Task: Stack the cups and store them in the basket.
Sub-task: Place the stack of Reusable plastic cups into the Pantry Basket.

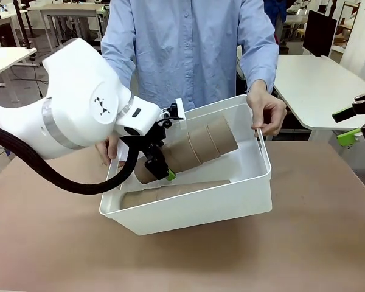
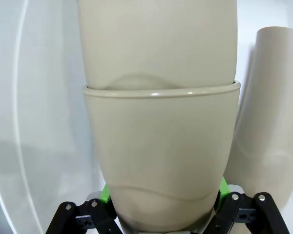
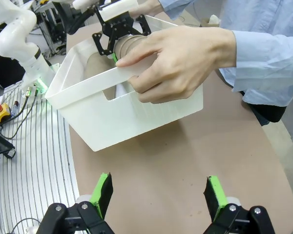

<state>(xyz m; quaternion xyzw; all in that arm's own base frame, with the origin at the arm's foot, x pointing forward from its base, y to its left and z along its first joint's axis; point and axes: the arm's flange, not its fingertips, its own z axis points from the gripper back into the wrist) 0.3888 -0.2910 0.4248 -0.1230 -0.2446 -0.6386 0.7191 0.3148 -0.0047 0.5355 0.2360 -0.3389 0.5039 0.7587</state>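
The white basket is tipped up on the brown table, held at both ends by a person's hands. My left gripper reaches inside it and is shut on the base of a stack of tan cups lying on a slant. A second stack of cups lies along the basket's floor. In the left wrist view the green pads press both sides of the stack of cups, with the other cups to the right. My right gripper is open and holds nothing, well away from the basket.
The person stands at the far side, one hand gripping the basket's slot handle. My right gripper hovers at the picture's right edge above the table. White tables stand farther back.
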